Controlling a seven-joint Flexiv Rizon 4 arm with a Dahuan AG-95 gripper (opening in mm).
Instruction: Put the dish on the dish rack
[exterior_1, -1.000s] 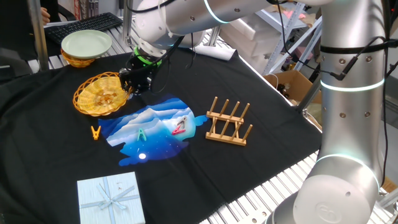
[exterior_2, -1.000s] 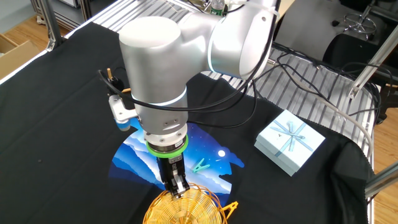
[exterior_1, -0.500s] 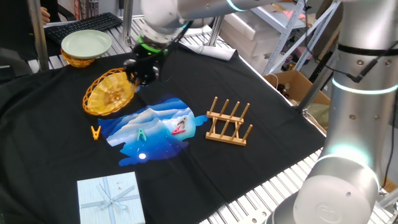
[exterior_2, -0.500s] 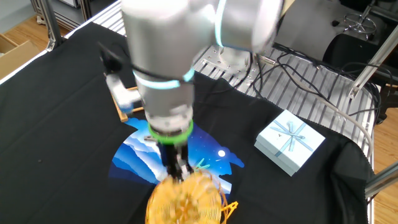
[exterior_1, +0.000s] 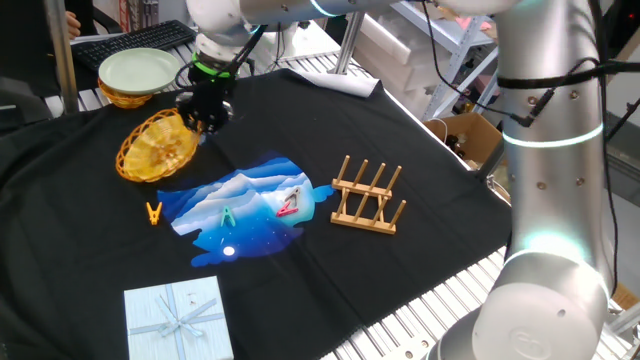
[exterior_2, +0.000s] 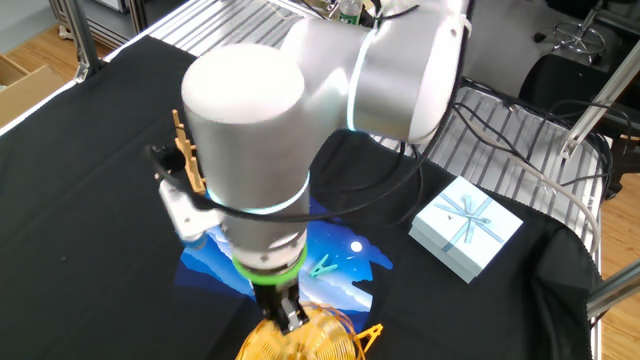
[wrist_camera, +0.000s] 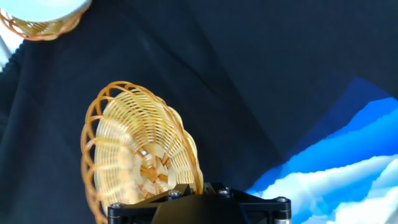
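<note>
The dish (exterior_1: 155, 146) is a golden woven wicker basket-plate, tilted on edge and lifted off the black cloth at the far left. My gripper (exterior_1: 200, 118) is shut on its right rim. In the other fixed view the dish (exterior_2: 300, 338) hangs below the gripper (exterior_2: 285, 313) at the bottom edge. In the hand view the dish (wrist_camera: 134, 158) fills the lower left, its rim running into the gripper body. The wooden dish rack (exterior_1: 367, 195) with upright pegs stands on the cloth to the right, well apart from the dish.
A pale green plate (exterior_1: 138, 69) sits on another wicker basket at the back left. A blue patterned cloth (exterior_1: 245, 208) carries clothes pegs; an orange peg (exterior_1: 153, 213) lies beside it. A light blue gift box (exterior_1: 180, 318) stands at the front left.
The gripper has lifted the dish off the cloth and carried it up and to the left, tilting it onto its edge.
</note>
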